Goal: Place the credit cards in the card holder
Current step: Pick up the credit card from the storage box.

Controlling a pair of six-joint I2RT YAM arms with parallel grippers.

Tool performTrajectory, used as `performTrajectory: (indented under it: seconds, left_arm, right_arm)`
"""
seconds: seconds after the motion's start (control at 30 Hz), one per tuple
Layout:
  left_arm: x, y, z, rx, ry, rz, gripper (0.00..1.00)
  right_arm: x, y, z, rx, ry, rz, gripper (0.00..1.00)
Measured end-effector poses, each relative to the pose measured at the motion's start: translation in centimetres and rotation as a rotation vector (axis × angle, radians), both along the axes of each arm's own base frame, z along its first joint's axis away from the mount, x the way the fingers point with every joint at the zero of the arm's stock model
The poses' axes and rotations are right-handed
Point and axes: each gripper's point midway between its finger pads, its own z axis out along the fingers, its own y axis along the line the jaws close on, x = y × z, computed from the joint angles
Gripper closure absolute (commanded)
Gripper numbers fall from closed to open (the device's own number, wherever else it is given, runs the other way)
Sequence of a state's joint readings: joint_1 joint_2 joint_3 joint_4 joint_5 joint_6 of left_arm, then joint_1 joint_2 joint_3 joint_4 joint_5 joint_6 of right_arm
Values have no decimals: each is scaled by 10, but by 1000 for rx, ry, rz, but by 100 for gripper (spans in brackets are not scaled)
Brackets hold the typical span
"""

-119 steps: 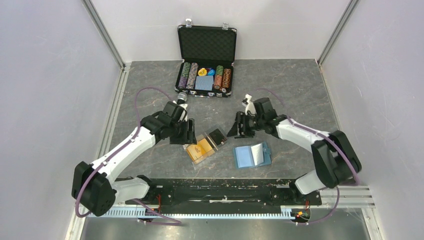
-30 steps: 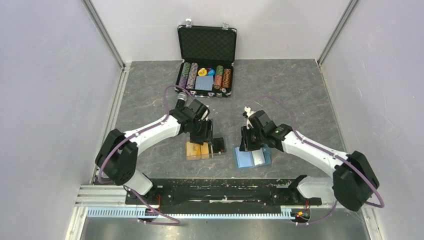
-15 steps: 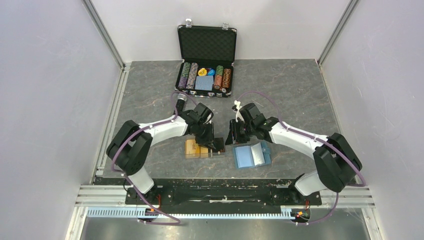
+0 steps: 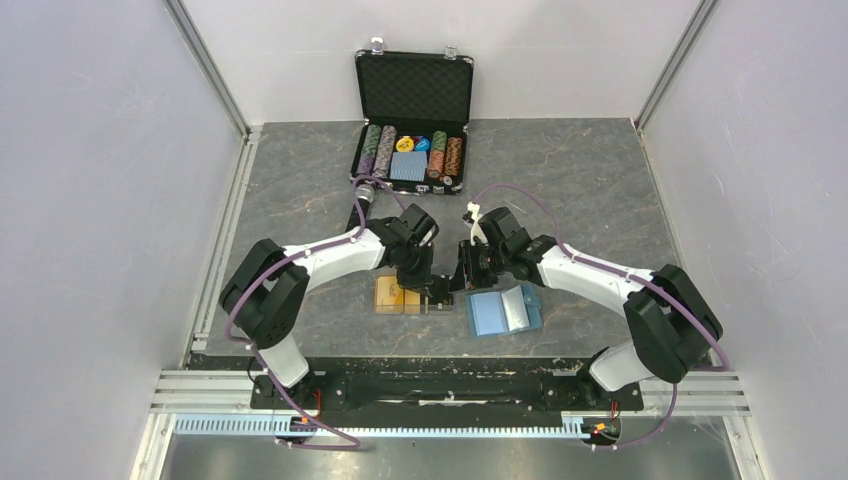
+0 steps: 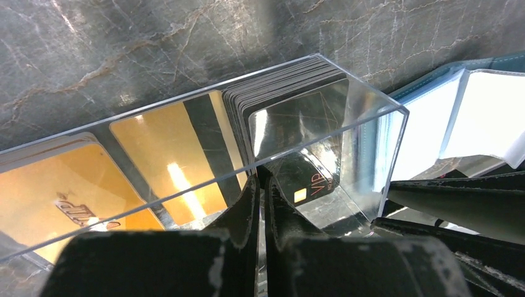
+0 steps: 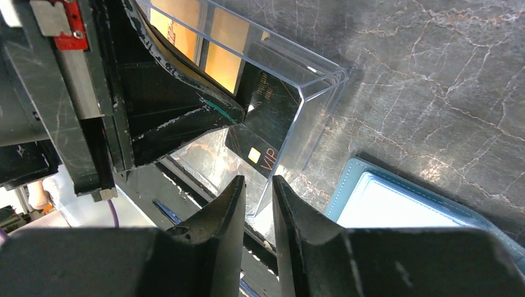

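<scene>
On a grey marble-patterned table (image 4: 620, 200), with an open black chip case (image 4: 413, 88) of striped poker chips (image 4: 385, 150) at 12 o'clock, two white robot arms meet nose to nose near the centre.

The soft teal-blue fold-over card holder (image 4: 488, 316) lies flat and open at 4 o'clock from the meeting point, one pale inner leaf lifted. Just beside it, at its 9 o'clock, sits a clear plastic box (image 5: 374, 139) with its long axis running 9 to 3 o'clock. It holds the flat orange-yellow credit cards (image 4: 390, 297) toward its 9 o'clock end and a glossy black card (image 5: 309, 179) marked VIP toward the end nearest the holder.

The left gripper (image 4: 434, 292) reaches down into that 3 o'clock end, jaws pressed fully together where the black card's near edge meets the box's rim. Whether a card or the wall is nipped between them cannot be made out. The right gripper (image 4: 464, 272) hangs just at its 3 o'clock, jaws parted only a sliver and holding nothing.

The move ahead likely turns on one short line. The holder lies at 3 to 4 o'clock from the left gripper, just past the box's end wall, so a card would travel along the box's long axis. The right gripper is the nearer of the two to the holder and looks well placed to steady it.
</scene>
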State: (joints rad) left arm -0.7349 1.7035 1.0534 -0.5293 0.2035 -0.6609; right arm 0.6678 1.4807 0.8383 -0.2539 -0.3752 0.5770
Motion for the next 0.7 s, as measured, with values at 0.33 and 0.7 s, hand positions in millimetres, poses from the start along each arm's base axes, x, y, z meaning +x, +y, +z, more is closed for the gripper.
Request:
performTrajectory:
  seconds: [0.33,0.7]
  left_arm:
    - [-2,-2,3,81,-35,-32,98]
    - [-3,-7,7,75,-38,-48,95]
  right_arm:
    - [-6,-1,-7,0,24,6,76]
    - [-9,-3,-11,-5,33,8,76]
